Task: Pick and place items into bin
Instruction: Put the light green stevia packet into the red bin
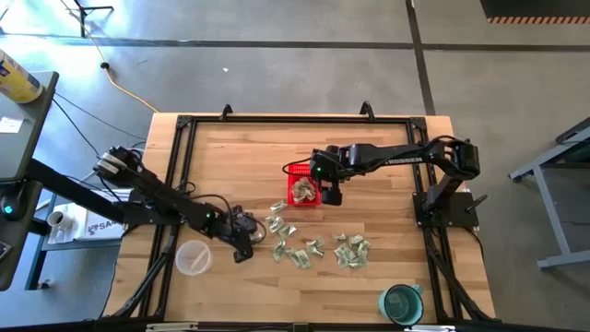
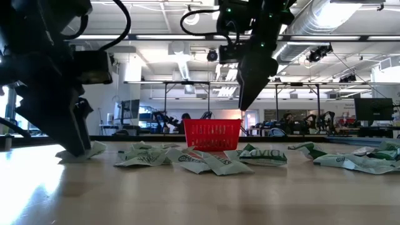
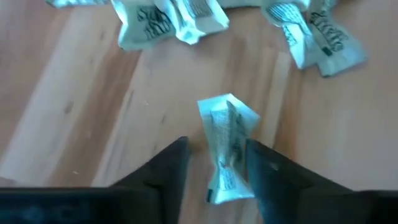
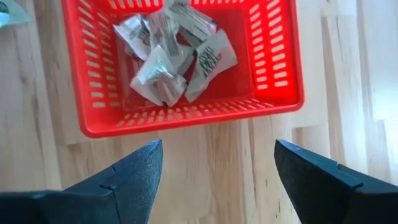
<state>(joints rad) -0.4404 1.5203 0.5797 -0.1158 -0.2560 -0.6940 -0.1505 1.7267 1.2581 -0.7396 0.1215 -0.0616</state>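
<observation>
Left gripper [image 3: 214, 168] is sitting low on the table with its fingers [image 3: 168, 171] straddling one wrapped piece [image 3: 227, 146], not visibly pinching it (we are seeing a slim gap on one side). Right gripper [image 4: 214, 174] is hanging spread wide and empty just beside the red basket [image 4: 186, 118], which is holding several pieces [image 4: 171, 59]. We are noting the remaining loose items [image 1: 313, 247] scattered between the basket and the table's near edge.

Red basket [image 4: 186, 121] on wooden table [image 4: 205, 168], wrapped pieces [image 4: 171, 53] inside, right gripper [image 4: 217, 180] jaws apart, empty.
</observation>
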